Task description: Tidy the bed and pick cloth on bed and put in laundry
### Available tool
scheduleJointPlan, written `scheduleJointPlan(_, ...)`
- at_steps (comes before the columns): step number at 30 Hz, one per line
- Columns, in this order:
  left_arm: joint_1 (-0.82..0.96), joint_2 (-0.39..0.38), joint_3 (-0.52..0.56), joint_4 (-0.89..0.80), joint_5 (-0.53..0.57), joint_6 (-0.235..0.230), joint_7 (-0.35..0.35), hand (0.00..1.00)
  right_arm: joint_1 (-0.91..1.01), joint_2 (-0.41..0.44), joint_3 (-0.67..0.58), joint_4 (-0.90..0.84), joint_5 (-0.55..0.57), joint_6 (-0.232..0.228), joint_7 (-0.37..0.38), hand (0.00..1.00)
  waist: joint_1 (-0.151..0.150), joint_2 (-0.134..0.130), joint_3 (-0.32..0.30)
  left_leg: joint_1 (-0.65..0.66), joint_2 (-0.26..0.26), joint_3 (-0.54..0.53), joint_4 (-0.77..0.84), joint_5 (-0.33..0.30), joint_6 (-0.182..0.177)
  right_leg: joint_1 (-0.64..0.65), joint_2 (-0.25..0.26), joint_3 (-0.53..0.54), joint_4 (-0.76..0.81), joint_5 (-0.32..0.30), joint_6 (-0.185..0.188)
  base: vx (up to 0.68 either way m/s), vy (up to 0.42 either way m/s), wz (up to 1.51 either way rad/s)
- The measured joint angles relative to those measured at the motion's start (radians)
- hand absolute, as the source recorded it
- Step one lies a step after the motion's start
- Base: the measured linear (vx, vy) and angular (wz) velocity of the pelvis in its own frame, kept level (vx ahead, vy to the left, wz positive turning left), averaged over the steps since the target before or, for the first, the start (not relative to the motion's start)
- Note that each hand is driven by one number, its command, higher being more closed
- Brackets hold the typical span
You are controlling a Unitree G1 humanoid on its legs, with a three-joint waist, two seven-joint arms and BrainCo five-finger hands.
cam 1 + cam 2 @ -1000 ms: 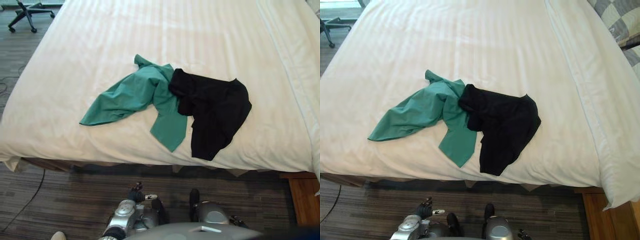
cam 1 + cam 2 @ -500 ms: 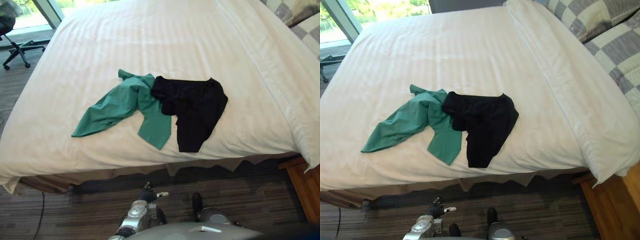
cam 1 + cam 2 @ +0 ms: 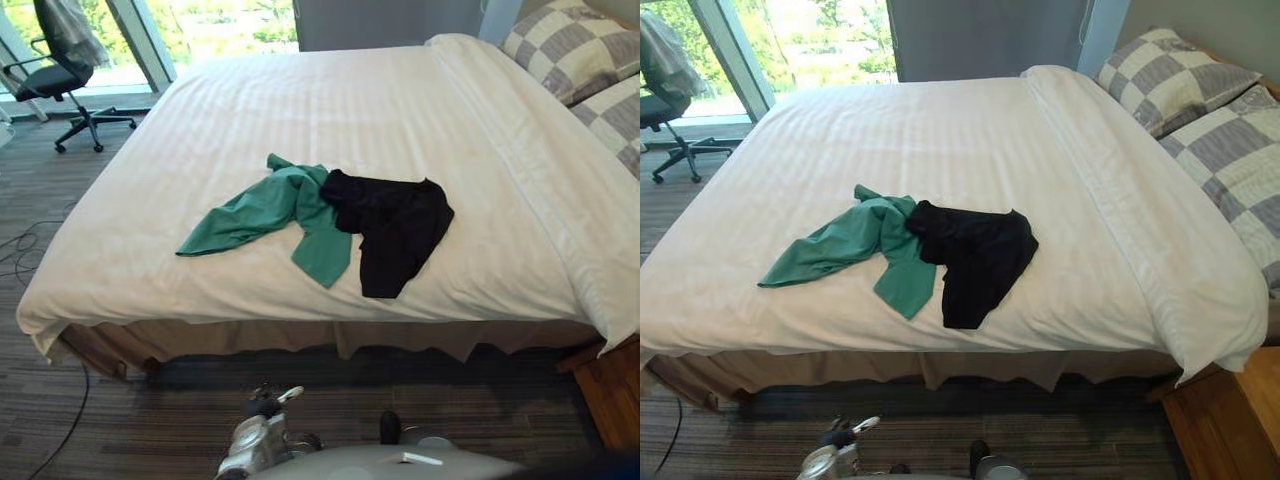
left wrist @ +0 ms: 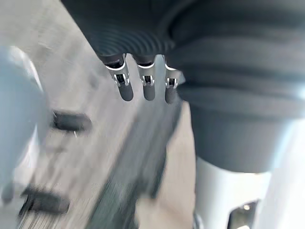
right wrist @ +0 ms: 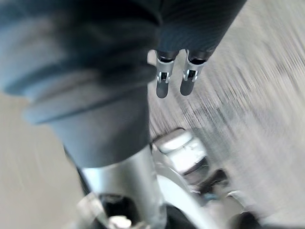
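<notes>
Mid-frame on the white bed (image 3: 400, 110), a green cloth (image 3: 270, 205) touches a black cloth (image 3: 395, 225). The fingers of the left hand (image 4: 148, 88) and right hand (image 5: 162, 86) hang straight, empty.

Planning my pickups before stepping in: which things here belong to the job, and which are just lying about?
Job:
green cloth
black cloth, touching the green one
white bed they lie on

Lying about:
checked pillows at the head of the bed
office chair by the window

My view rises; the checked pillows (image 3: 1165, 80), window (image 3: 820, 40) and office chair (image 3: 62, 80) come in; the bed (image 3: 330, 100) seems farther off.
</notes>
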Motion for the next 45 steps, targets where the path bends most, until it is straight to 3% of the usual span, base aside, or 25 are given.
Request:
scheduleJointPlan(1, 0.037, 0.008, 0.116, 0.005, 0.0, -0.001, 0.016, 0.0, 0.014, -0.01, -0.123, -0.027, -0.002, -0.012, -0.032, 0.0, 0.002, 0.006, -0.005, 0.001, 0.006, 0.003, 0.009, 0.0, 0.0, 0.001, 0.004, -0.005, 0.007, 0.0, -0.001, 0.08, -0.025, -0.09)
scheduleJointPlan(4, 0.098, 0.069, 0.379, -0.028, -0.006, -0.005, 0.046, 0.0, 0.06, -0.101, -0.299, -0.156, -0.073, -0.056, -0.097, 0.0, 0.028, 0.023, -0.024, 0.01, 0.029, 0.049, 0.033, 0.0, 0.0, 0.004, 0.011, -0.012, 0.032, -0.022, -0.021, 0.1, -0.007, 0.01)
scheduleJointPlan(8, 0.133, 0.221, 0.511, -0.169, -0.009, -0.008, 0.082, 0.0, 0.062, -0.233, -0.366, -0.347, -0.25, -0.125, -0.117, 0.0, 0.037, 0.008, -0.049, 0.005, 0.039, 0.055, 0.03, 0.0, 0.0, -0.002, 0.011, -0.041, 0.037, -0.034, -0.031, 0.05, 0.002, 0.16)
scheduleJointPlan(11, 0.132, 0.342, 0.548, -0.384, 0.017, -0.002, 0.143, 0.0, 0.05, -0.285, -0.322, -0.569, -0.428, -0.174, -0.14, 0.0, 0.055, -0.006, -0.082, -0.004, 0.041, 0.052, 0.025, 0.0, -0.001, -0.002, 0.013, -0.05, 0.021, -0.035, -0.032, 0.09, 0.007, 0.1)
scheduleJointPlan(15, 0.119, 0.487, 0.586, -0.556, 0.124, 0.013, 0.192, 0.0, 0.001, -0.325, -0.212, -0.794, -0.599, -0.179, -0.126, 0.0, 0.053, -0.012, -0.104, -0.003, 0.04, 0.049, 0.027, 0.0, -0.001, -0.002, 0.014, -0.05, 0.02, -0.038, -0.034, 0.11, 0.026, 0.0)
scheduleJointPlan(17, 0.104, 0.551, 0.608, -0.665, 0.196, 0.016, 0.206, 0.0, -0.002, -0.353, -0.171, -0.922, -0.654, -0.182, -0.09, 0.0, 0.053, -0.016, -0.104, -0.003, 0.035, 0.048, 0.036, -0.003, -0.005, -0.003, 0.012, -0.045, 0.021, -0.041, -0.031, 0.12, 0.045, -0.03)
scheduleJointPlan(18, 0.087, 0.591, 0.615, -0.737, 0.253, 0.018, 0.204, 0.0, -0.007, -0.404, -0.13, -1.016, -0.664, -0.183, -0.035, 0.0, 0.054, -0.014, -0.104, -0.004, 0.035, 0.05, 0.051, -0.005, 0.002, -0.002, 0.01, -0.036, 0.022, -0.037, -0.036, 0.16, 0.073, -0.11)
scheduleJointPlan(21, -0.052, 0.664, 0.559, -0.899, 0.419, 0.008, 0.173, 0.0, -0.1, -0.52, -0.002, -1.188, -0.659, -0.224, 0.117, 0.0, 0.051, -0.004, -0.106, -0.002, 0.027, 0.051, 0.064, -0.02, 0.008, 0.001, 0.0, -0.033, 0.027, -0.038, -0.036, 0.12, 0.067, -0.06)
scheduleJointPlan(26, -0.143, 0.608, 0.384, -0.946, 0.637, -0.074, 0.124, 0.0, -0.192, -0.507, 0.165, -1.23, -0.658, -0.238, 0.269, 0.0, 0.046, 0.013, -0.096, 0.003, 0.014, 0.045, 0.064, -0.019, 0.01, 0.008, -0.007, -0.03, 0.03, -0.038, -0.036, 0.06, 0.037, -0.05)
scheduleJointPlan(28, -0.168, 0.563, 0.288, -0.949, 0.782, -0.113, 0.106, 0.0, -0.199, -0.496, 0.257, -1.236, -0.661, -0.216, 0.345, 0.0, 0.043, 0.02, -0.085, 0.023, 0.016, 0.041, 0.064, -0.019, 0.011, 0.026, -0.005, -0.03, 0.031, -0.039, -0.036, 0.04, 0.001, -0.03)
scheduleJointPlan(33, -0.179, 0.558, 0.137, -0.948, 1.026, -0.148, 0.113, 0.0, -0.201, -0.472, 0.318, -1.241, -0.662, -0.162, 0.412, 0.0, 0.021, 0.027, -0.071, 0.033, 0.017, 0.025, 0.069, -0.032, 0.027, 0.014, -0.001, -0.01, 0.074, -0.076, -0.034, -0.02, -0.009, -0.02)
scheduleJointPlan(36, -0.194, 0.559, 0.034, -0.918, 1.056, -0.085, 0.165, 0.0, -0.214, -0.472, 0.358, -1.245, -0.659, -0.14, 0.409, 0.0, 0.022, 0.039, -0.028, -0.056, 0.023, 0.024, 0.204, -0.1, 0.044, -0.127, -0.01, 0.041, 0.267, -0.154, -0.033, -0.11, -0.005, -0.4)
scheduleJointPlan(39, -0.28, 0.56, -0.103, -0.889, 1.051, 0.029, 0.24, 0.0, -0.235, -0.471, 0.378, -1.294, -0.659, -0.13, 0.37, 0.0, 0.008, 0.015, 0.04, -0.163, -0.017, 0.042, 0.232, -0.089, 0.049, -0.318, -0.054, 0.078, 0.457, -0.206, -0.023, -0.16, -0.034, -0.13)
scheduleJointPlan(42, -0.381, 0.558, -0.224, -0.89, 1.048, 0.152, 0.314, 0.0, -0.247, -0.471, 0.376, -1.411, -0.642, -0.124, 0.295, 0.0, -0.009, 0.006, 0.097, -0.255, -0.039, 0.095, 0.23, -0.076, 0.053, -0.456, -0.081, 0.11, 0.522, -0.213, -0.011, -0.17, -0.039, -0.14)
scheduleJointPlan(45, -0.512, 0.559, -0.267, -0.892, 1.032, 0.274, 0.351, 0.0, -0.246, -0.474, 0.375, -1.48, -0.637, -0.124, 0.255, 0.0, -0.047, 0.01, 0.142, -0.303, -0.007, 0.171, 0.279, -0.095, 0.05, -0.506, -0.08, 0.12, 0.539, -0.206, -0.013, -0.04, -0.036, -0.11)
